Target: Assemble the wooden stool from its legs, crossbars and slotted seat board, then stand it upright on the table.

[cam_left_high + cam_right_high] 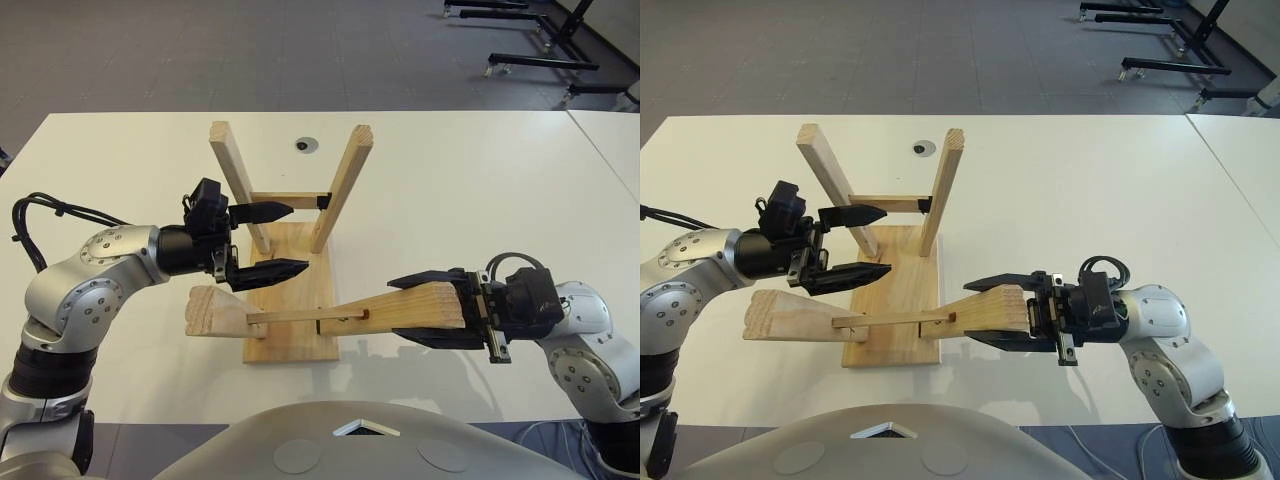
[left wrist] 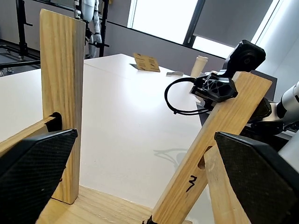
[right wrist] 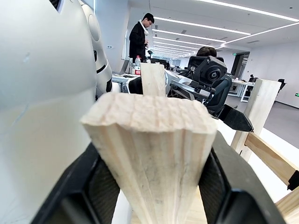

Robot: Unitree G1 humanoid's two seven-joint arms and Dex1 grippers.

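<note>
So the flat pale wooden seat board [image 1: 290,345] is lying in the middle of the white table [image 1: 480,190], long side running near to far. Two light wooden legs stand up out of its far end, the left standing leg [image 1: 232,170] and the right standing leg [image 1: 345,180]. Both splay outward toward the top, and a short wooden crossbar [image 1: 285,200] joins them partway up.

The left gripper [image 1: 297,238] comes in from the left with its jaws wide apart, holding nothing. Its far finger sits just beside that short crossbar and its near finger hangs over the board. Can't tell if the far one actually touches the bar.

The other half of the stool is a second frame standing up across the near part of the board. It has a chunky left leg [image 1: 215,312] sticking out past the board's left edge, a thin wooden rail [image 1: 300,317], and a chunky right leg [image 1: 420,305] out past the right edge. The right gripper [image 1: 395,308] reaches in from the right and is clamped tight on that right leg, one finger on its far face and one on its near face. Whether the frame rests on the board or hovers just above it, I can't tell.

There's also a small round dark hole [image 1: 305,145] in the table beyond the standing legs.
</note>
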